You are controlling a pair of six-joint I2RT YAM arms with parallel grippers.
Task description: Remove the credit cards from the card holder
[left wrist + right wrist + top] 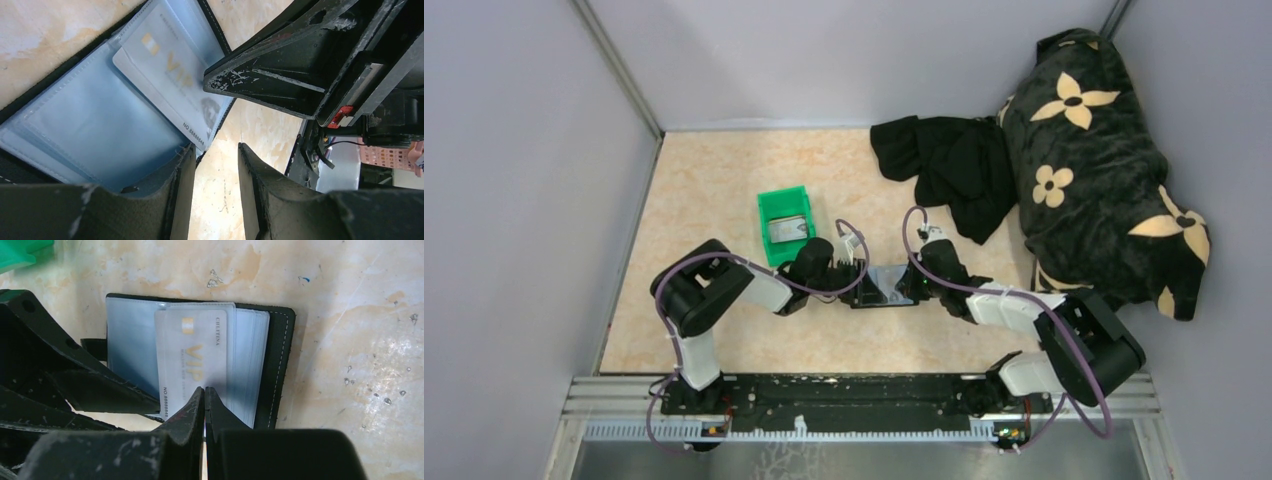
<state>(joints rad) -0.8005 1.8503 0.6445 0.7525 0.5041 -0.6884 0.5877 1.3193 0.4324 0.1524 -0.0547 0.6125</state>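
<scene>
The right gripper [205, 392] is seen with its two dark jaws pressed together, no gap to speak of between them, and its tip is set on the near edge of a pale grey-white card [192, 350] marked VIP in faint gold; whether that edge is nipped between the jaws or only pressed down cannot be told. The card lies partly drawn out of a clear sleeve of the card holder [277, 355], a black bifold that is laid open flat, its glossy grey-blue inner faces turned up. The left gripper [216, 155] is held spread over the holder's other half, bare surface showing between its jaws, with nothing gripped; one of its fingers [150, 200] is seen overlapping the edge of the blue sleeve. The holder rests on the table [714, 180], a beige, marbled surface, around its middle and somewhat toward the near edge, between the two arms. Just beyond and to the left of the left gripper, a green bin [774, 205] is stood on the table, and a flat card in the bin [787, 229] can be made out, its colour unclear. Toward the far right corner a crumpled black cloth [949, 165] is spread, and along the right edge a large black bundle [1104, 170] patterned with cream flowers is heaped. The table is enclosed by plain grey walls [824, 60].
</scene>
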